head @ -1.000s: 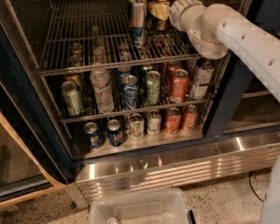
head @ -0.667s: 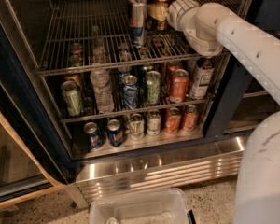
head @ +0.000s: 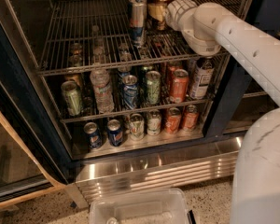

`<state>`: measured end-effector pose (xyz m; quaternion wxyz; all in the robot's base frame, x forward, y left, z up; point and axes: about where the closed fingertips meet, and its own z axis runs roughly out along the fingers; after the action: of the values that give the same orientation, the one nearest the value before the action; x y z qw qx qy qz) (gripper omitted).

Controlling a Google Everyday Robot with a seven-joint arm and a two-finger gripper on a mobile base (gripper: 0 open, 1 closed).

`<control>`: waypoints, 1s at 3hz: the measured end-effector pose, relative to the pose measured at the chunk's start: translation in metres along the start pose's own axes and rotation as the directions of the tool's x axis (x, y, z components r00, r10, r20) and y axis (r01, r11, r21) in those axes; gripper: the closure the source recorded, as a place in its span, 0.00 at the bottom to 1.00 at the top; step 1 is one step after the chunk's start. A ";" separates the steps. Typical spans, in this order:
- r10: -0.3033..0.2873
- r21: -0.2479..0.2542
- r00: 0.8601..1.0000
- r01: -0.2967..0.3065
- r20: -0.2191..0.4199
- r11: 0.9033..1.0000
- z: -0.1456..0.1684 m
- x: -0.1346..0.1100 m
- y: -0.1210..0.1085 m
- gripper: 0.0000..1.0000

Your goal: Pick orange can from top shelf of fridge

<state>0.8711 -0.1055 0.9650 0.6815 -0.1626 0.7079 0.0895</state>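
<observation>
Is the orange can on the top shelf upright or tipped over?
Upright: the orange can stands lid up on the top shelf, the gripper beside it.

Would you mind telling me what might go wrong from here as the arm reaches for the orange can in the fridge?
The gripper sits at the right of the tall coppery orange-brown can, and the tall silver-and-blue can stands close on its left; a sideways push might topple either.
The grey wire top shelf has thin bars, so a nudged can may tip.
The white arm hides the grasp, so a slip could go unseen.
</observation>
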 end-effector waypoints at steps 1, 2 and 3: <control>0.000 0.000 1.000 0.000 0.000 1.000 0.000 0.000 0.000 0.67; 0.000 0.000 1.000 0.000 0.000 1.000 0.000 0.000 0.000 0.91; 0.000 0.000 1.000 0.000 0.000 1.000 0.000 0.000 0.000 1.00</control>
<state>0.8711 -0.1054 0.9650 0.6815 -0.1627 0.7079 0.0895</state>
